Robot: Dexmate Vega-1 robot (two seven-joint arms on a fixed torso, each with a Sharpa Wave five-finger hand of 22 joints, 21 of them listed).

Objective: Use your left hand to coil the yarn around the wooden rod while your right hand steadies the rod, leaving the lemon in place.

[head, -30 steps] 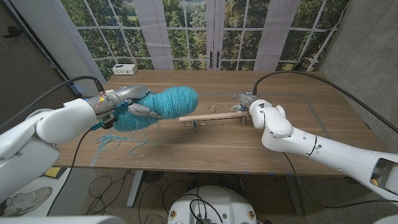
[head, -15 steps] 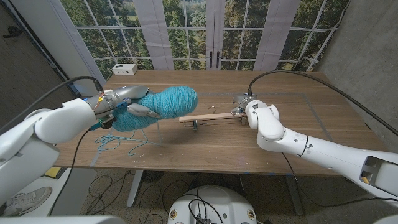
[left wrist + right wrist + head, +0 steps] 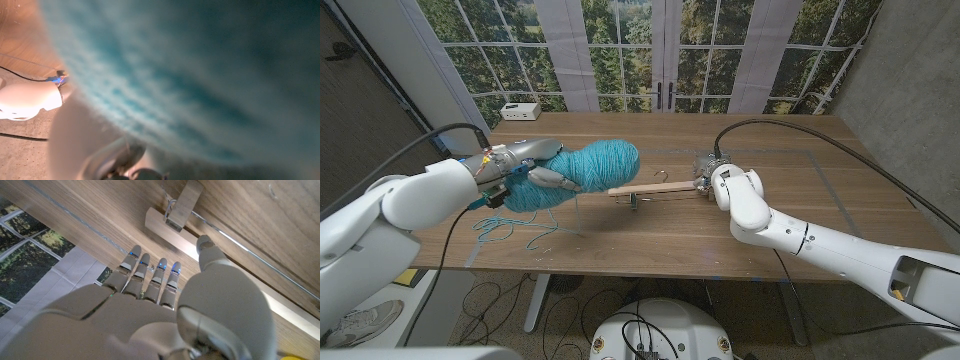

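Observation:
My left hand (image 3: 525,166) grips a fat teal yarn skein (image 3: 582,170) above the table's left half; close up the yarn (image 3: 190,80) is a teal blur. Its loose strand (image 3: 507,230) trails on the wood below. The wooden rod (image 3: 655,189) lies across the table's middle, its left end just under the skein's tip. My right hand (image 3: 708,172) sits over the rod's right end. Seen from the right wrist, that hand (image 3: 150,280) has straight fingers (image 3: 142,265) beside the rod (image 3: 175,232), and the thumb (image 3: 207,250) lies over it. A yellow sliver (image 3: 289,357) may be the lemon.
A small white box (image 3: 521,111) stands at the table's far left corner. A metal hook (image 3: 661,177) and a metal clip (image 3: 183,201) sit on the rod. The right arm's black cable (image 3: 790,125) arcs over the table's right half. The near table edge (image 3: 650,275) lies in front.
My right arm has slid a little to the left along the rod's end. The rod has stayed put. The skein has stayed where it was.

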